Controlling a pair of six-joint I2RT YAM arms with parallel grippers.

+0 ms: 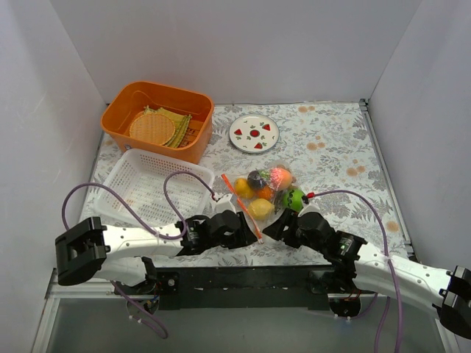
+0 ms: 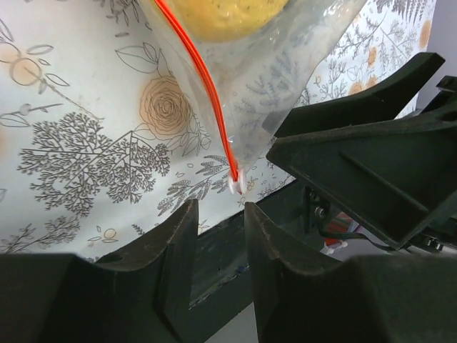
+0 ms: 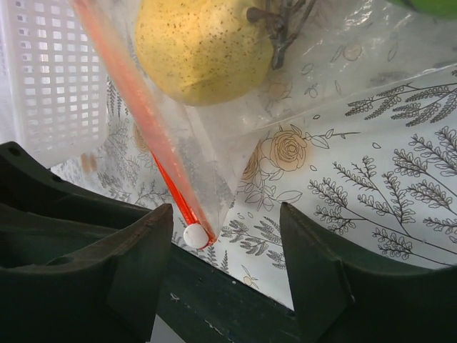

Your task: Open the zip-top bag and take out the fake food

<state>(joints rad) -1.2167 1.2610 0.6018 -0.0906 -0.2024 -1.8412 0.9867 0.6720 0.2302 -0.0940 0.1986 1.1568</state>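
Observation:
The zip-top bag lies on the floral cloth with its red-orange zip strip running toward the near edge. Inside show a yellow lemon, orange fruit and a green ball. My left gripper is at the strip's near end, narrowly open and empty; in the left wrist view the white slider sits just beyond the fingertips. My right gripper faces it, wide open, with the slider near its left finger, apart from it. The yellow fruit fills the top.
A white mesh basket stands left of the bag, also in the right wrist view. An orange bin holding a woven mat is at the back left. A white painted plate lies behind the bag. The table's dark front rail is close below both grippers.

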